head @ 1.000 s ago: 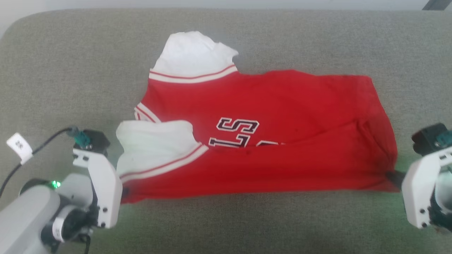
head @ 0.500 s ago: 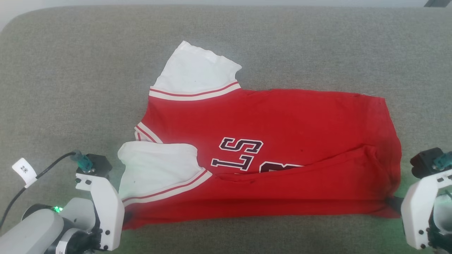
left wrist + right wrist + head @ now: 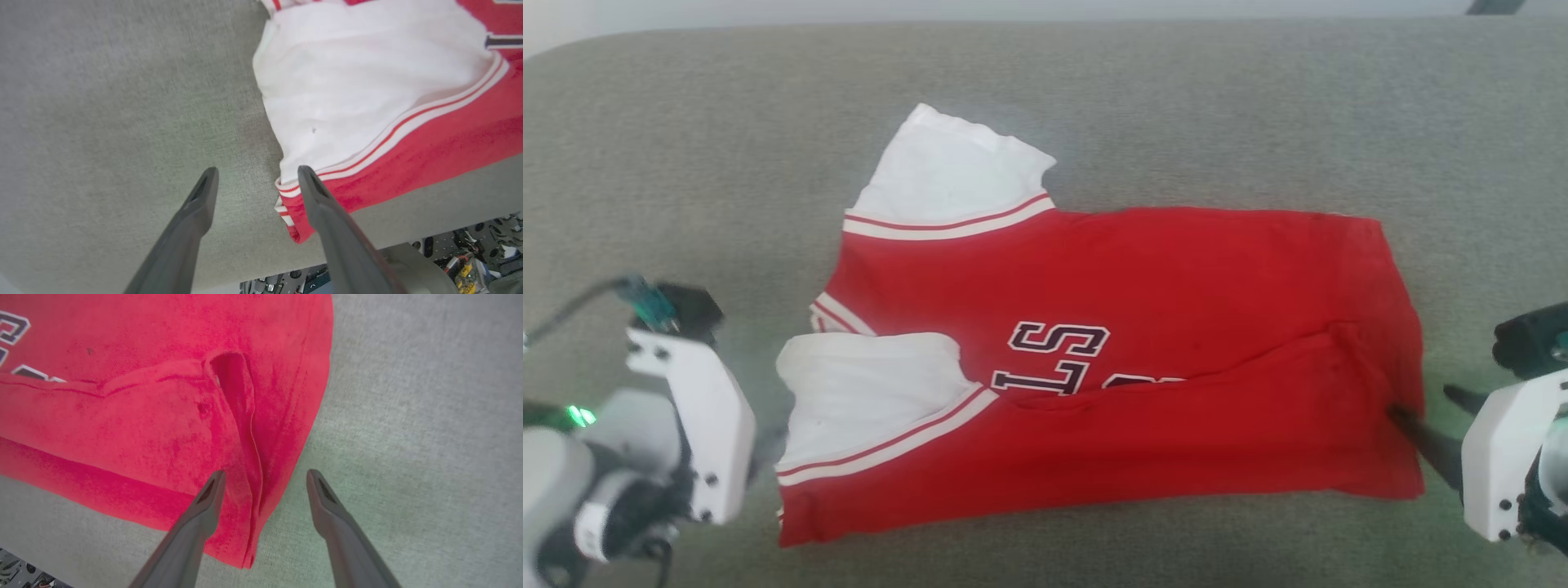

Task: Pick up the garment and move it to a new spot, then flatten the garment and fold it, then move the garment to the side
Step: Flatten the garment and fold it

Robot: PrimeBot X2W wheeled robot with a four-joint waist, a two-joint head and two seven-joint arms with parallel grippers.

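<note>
**Pad** [image 3: 686,122]: I am looking down on a grey fabric pad that is carrying everything listed here.

**Garment** [image 3: 1143,269]: red, and lying mostly flat on the middle of the pad. Its long axis is running left to right across the head view. The neck end is pointing toward my left arm and the hem end toward my right.

**Flap** [image 3: 1176,441]: the garment's near long edge is lying doubled up over the body.

**Far sleeve** [image 3: 947,163]: white, and sticking out toward the far side at the left end.

**Near sleeve** [image 3: 866,392]: white, and lying turned in at the flap's left end.

**Lettering** [image 3: 1058,359]: black-and-white outline. The flap's edge is covering its lower part.

**Left gripper** [image 3: 257,171]: the jaws are standing spread and pinching nothing. It is hanging just beside the garment's near-left corner. In its wrist view one finger is overlapping the striped corner, and I cannot tell whether it is touching.

**Right gripper** [image 3: 265,473]: the jaws are standing spread. In its wrist view they are straddling the creased hem at the near-right corner without closing on it.

**Relation noted:** the garment is lying between the two grippers, and each arm is the nearer one to its own end. I am judging the fold as partly made. Any further fold is depending on both ends of one long edge being taken together and carried square to that long axis.
</note>
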